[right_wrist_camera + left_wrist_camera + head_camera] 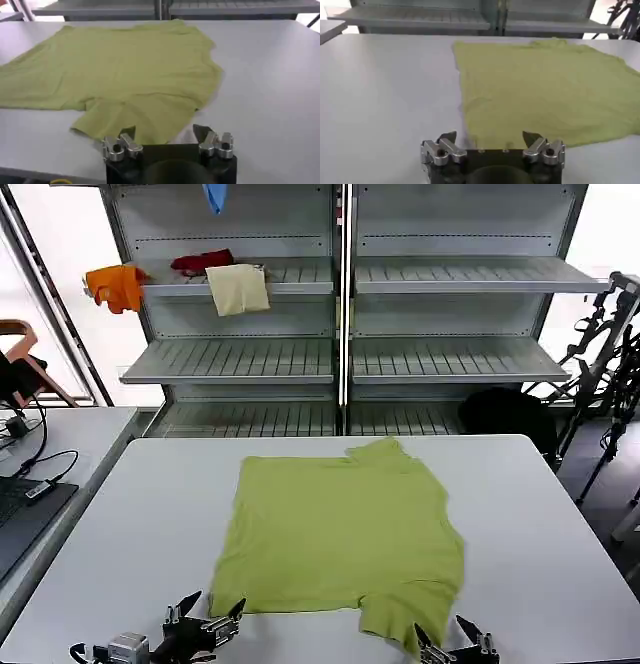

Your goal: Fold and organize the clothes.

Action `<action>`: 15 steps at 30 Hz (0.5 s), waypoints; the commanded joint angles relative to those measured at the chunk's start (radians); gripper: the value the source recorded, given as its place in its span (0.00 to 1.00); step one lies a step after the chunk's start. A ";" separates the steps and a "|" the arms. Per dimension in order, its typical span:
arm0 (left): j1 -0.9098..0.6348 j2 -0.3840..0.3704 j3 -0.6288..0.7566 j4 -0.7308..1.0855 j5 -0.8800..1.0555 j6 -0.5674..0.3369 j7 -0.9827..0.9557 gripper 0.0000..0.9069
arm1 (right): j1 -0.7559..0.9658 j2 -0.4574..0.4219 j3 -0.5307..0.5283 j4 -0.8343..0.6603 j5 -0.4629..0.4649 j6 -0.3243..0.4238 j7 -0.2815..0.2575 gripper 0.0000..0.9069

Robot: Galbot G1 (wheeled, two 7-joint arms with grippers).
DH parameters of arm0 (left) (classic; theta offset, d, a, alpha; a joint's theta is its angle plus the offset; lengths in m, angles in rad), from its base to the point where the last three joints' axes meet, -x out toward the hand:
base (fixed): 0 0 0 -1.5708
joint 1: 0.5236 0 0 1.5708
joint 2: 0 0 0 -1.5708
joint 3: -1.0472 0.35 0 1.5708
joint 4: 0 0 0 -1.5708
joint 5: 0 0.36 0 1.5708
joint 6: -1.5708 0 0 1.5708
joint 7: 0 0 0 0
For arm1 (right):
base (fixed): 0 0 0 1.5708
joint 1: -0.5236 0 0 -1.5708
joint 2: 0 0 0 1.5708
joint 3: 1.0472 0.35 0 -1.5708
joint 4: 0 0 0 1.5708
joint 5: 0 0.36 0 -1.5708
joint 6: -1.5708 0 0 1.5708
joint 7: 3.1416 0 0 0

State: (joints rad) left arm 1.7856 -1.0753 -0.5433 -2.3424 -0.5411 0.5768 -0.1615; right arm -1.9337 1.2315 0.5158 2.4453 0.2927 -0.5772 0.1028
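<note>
One T-shirt [335, 534] lies spread flat on the table [130, 514], plain side up, nearest the robot's edge. Both grippers hover just short of that near edge, jaws apart: left gripper [207, 614] by the corner, right gripper [452, 639] by the sleeve [125, 117]. Light, limp fabric likely sags and slides; pinch corners low.

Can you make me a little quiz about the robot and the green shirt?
1. True or false: the T-shirt lies spread out on the white table.
2. Which gripper sits nearest the shirt's sleeve by the table's front edge: A) left gripper B) right gripper?
3. Fill in: both grippers are ____, holding nothing.

Key: 1 true; 2 B; 3 open.
</note>
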 commanded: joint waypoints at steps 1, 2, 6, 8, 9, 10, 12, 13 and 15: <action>0.014 0.001 0.004 0.004 0.026 0.000 -0.003 0.67 | -0.002 -0.001 -0.042 -0.004 -0.034 -0.003 -0.005 0.04; 0.011 0.000 0.006 0.010 0.028 0.000 -0.003 0.47 | 0.002 0.002 -0.045 -0.007 -0.037 -0.003 -0.004 0.00; 0.001 -0.007 0.015 0.028 0.036 0.000 -0.005 0.02 | 0.008 0.006 -0.045 -0.018 -0.039 -0.004 -0.003 0.00; 0.000 -0.008 0.018 0.033 0.041 -0.001 -0.010 0.02 | 0.004 0.006 -0.045 -0.019 -0.041 -0.003 -0.003 0.00; 0.000 -0.008 0.018 0.033 0.044 -0.001 -0.010 0.02 | 0.004 0.006 -0.045 -0.020 -0.042 -0.003 -0.003 0.00; 0.002 -0.007 0.019 0.031 0.045 -0.001 -0.009 0.02 | 0.004 0.005 -0.044 -0.022 -0.042 -0.004 -0.004 0.00; 0.006 -0.005 0.021 0.025 0.045 0.000 -0.008 0.01 | 0.004 0.006 -0.043 -0.025 -0.043 -0.004 -0.002 0.00; 0.007 -0.004 0.024 0.022 0.046 0.000 -0.007 0.01 | 0.004 0.006 -0.042 -0.027 -0.043 -0.004 -0.004 0.00; 0.008 -0.005 0.029 0.021 0.053 0.000 -0.005 0.01 | 0.003 0.008 -0.044 -0.026 -0.043 -0.003 -0.003 0.00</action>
State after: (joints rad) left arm 1.7856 -1.0809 -0.5149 -2.3274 -0.4933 0.5724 -0.1639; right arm -1.9290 1.2459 0.4886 2.4354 0.2695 -0.5763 0.1034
